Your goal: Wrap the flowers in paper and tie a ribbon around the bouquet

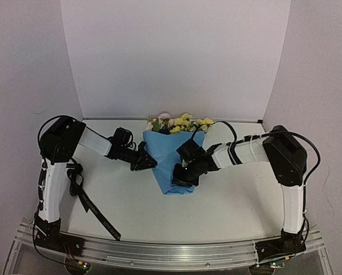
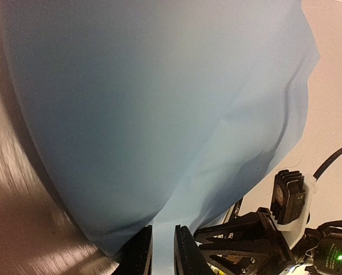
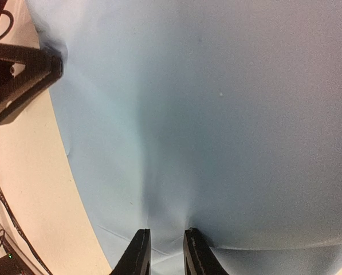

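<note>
While the left hand (image 1: 150, 164) clenches the paper (image 1: 169, 154) edge between its fingertips (image 2: 137, 255), the right hand (image 1: 177, 179) nips a pucker of the same cone from the opposite side. Flowers (image 1: 179, 122) poke out beyond both. Best play: hold the overlap taut, then free one hand for the ribbon (image 1: 96, 212), lying at the near left on the surface (image 1: 234, 200).
</note>
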Motion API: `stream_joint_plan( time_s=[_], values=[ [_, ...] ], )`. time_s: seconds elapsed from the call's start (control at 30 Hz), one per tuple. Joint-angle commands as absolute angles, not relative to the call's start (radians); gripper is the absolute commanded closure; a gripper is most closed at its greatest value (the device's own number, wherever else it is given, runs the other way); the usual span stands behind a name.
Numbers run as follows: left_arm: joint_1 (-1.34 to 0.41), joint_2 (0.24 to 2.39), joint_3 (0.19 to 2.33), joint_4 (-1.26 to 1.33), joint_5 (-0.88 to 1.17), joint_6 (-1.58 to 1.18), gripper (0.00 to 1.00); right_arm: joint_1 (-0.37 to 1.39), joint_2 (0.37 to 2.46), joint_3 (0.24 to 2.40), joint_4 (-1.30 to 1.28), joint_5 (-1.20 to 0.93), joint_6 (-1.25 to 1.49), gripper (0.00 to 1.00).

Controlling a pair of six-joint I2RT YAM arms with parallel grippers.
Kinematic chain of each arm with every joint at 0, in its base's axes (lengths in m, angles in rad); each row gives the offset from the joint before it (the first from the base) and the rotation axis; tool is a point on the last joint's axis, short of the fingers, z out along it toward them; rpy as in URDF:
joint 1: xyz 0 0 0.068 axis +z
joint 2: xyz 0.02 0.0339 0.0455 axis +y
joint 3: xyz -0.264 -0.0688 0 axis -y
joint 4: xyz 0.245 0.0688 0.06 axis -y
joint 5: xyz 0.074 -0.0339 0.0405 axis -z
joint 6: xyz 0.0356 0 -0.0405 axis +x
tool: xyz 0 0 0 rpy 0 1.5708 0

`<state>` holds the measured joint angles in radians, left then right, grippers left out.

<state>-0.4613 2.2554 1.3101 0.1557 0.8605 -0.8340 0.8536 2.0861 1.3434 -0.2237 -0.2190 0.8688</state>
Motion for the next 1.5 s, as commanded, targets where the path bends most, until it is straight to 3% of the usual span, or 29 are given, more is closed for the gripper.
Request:
stream_joint_plan(
  time_s=[0.0,1.47],
  values=[
    [-0.432,2.299,1.377,0.088,0.836,-0.803,0.84,0.861,2.137,1.308,-0.293,-0.225,0.864,0.78],
    [-0.233,2.553,1.883,-0.106,0.84,-0.787,0.83,0.861,2.164,1.318,-0.304,-0.241,0.874,0.78]
  ],
)
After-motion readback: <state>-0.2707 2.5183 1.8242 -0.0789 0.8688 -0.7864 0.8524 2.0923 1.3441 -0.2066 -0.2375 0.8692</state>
